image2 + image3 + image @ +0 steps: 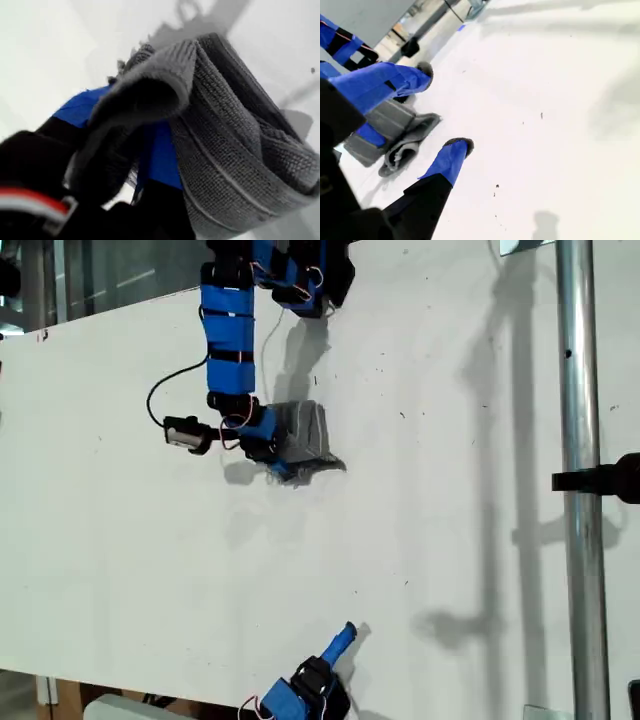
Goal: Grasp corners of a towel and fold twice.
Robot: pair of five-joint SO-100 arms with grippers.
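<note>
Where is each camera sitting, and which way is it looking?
Exterior view: off the arms and high up, looking down on the white table; both arms show, and the folded towel.
First wrist view: on my first gripper, looking along it at the towel bunched around its blue jaw.
Second wrist view: on my second gripper, looking across the table toward the first arm; its open blue jaws show.
All three views share the towel.

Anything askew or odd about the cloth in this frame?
Yes. The grey striped towel is not lying flat: it is bunched into a thick, uneven bundle, draped over my first gripper, with a loose fold sagging onto the white table. My second gripper is open, apart from it.
</note>
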